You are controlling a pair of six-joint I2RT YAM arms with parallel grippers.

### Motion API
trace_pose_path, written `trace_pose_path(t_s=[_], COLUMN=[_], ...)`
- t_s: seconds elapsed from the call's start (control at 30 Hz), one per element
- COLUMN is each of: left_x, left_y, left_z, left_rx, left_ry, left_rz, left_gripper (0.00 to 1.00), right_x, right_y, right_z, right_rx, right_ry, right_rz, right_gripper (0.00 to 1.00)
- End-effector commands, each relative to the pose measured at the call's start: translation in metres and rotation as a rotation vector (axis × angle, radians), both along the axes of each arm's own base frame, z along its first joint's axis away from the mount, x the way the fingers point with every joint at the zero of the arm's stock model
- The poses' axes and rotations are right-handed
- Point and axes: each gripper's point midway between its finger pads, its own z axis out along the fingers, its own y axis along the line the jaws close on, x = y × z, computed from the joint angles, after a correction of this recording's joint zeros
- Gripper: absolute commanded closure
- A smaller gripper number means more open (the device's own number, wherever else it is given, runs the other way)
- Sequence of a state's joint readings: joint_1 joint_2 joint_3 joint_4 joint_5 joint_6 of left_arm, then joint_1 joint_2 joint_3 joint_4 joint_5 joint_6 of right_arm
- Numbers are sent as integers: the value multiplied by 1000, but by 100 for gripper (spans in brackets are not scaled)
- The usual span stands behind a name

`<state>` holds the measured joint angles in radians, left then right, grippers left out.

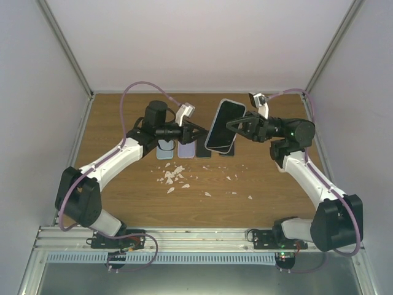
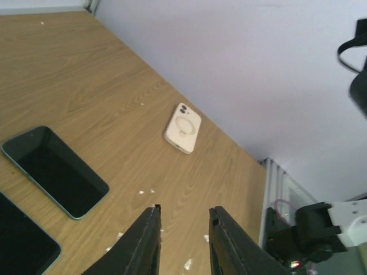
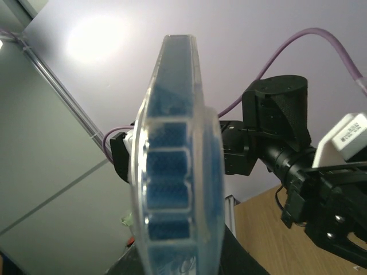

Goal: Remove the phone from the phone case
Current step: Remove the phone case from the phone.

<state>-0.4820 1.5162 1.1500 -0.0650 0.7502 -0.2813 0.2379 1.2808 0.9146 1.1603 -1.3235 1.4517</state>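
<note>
A phone in a clear case (image 1: pixel 224 125), dark screen showing, is held tilted up in the air above the table's back middle. My right gripper (image 1: pixel 237 125) is shut on its right edge. In the right wrist view the cased phone (image 3: pixel 175 172) stands edge-on, blue inside a clear rim, between my right gripper's (image 3: pixel 179 260) dark fingers. My left gripper (image 1: pixel 200 133) is open and empty, just left of the phone's lower left edge, apart from it. In the left wrist view my left gripper (image 2: pixel 184 211) has its jaws spread over bare wood.
Several phones (image 1: pixel 186 150) lie in a row on the wooden table (image 1: pixel 123 117) under the grippers. White crumbs (image 1: pixel 174 177) are scattered in front. The left wrist view shows a white case (image 2: pixel 183 128) lying face down and a dark phone (image 2: pixel 55 171).
</note>
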Motion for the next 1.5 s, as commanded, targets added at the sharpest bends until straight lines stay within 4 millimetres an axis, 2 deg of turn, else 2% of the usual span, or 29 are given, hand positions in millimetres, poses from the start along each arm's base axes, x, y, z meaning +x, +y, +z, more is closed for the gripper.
trace_pose_path(t_s=[0.0,0.1,0.33,0.47,0.57,0.87,1.0,1.2,1.47], left_x=[-16,-33,-79,-98,-105,-102,-92,-88,-68], left_y=[10,19,26,15,7,-4,-7,-10,-11], left_z=[40,60,106,119,122,116,114,113,95], left_rx=[-161,-240,-313,-314,-308,-298,-292,-291,-244], left_ry=[-31,-51,-223,-274,-290,-266,-241,-229,-195], left_rz=[-96,-186,-299,-356,-376,-365,-324,-312,-216], left_gripper=[69,58,41,39,41,47,53,56,65], right_x=[-3,6,17,18,17,16,16,14,9], right_y=[-10,-16,-20,-20,-20,-20,-19,-17,-16], right_z=[21,22,18,17,18,17,16,16,17], right_rx=[41,43,38,38,39,38,36,36,39], right_ry=[-86,-78,-64,-63,-65,-64,-60,-64,-72], right_rz=[-40,-74,-117,-118,-117,-113,-109,-102,-88], right_gripper=[100,99,100,100,99,99,100,100,100])
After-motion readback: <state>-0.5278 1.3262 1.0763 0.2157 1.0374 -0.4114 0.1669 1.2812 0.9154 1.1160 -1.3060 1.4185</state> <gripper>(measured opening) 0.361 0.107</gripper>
